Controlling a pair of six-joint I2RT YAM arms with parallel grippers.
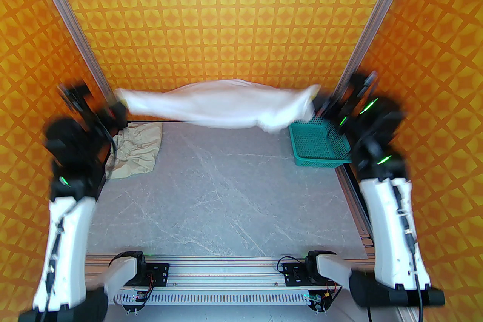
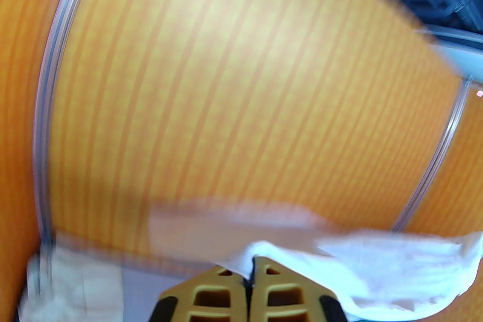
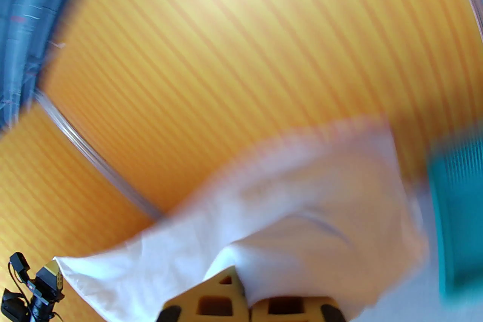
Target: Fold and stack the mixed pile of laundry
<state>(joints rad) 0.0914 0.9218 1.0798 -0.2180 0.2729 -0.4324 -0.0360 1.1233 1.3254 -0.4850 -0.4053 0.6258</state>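
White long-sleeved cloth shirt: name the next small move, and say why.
Probably lower the left gripper and right gripper together, laying the white long-sleeved cloth shirt flat on the grey marbled table: each pinches one end, and it hangs stretched in mid-air.

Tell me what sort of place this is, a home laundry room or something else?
Probably a robotics lab test cell, not a home: a left arm and right arm bolted to an aluminium rail at a grey table, framed by aluminium posts and an orange patterned backdrop.

Grey marbled table [image 1: 226,199]: beige garment [image 1: 136,152] crumpled, gathered band, far-left corner; teal mesh basket [image 1: 319,145] far-right corner, well apart.
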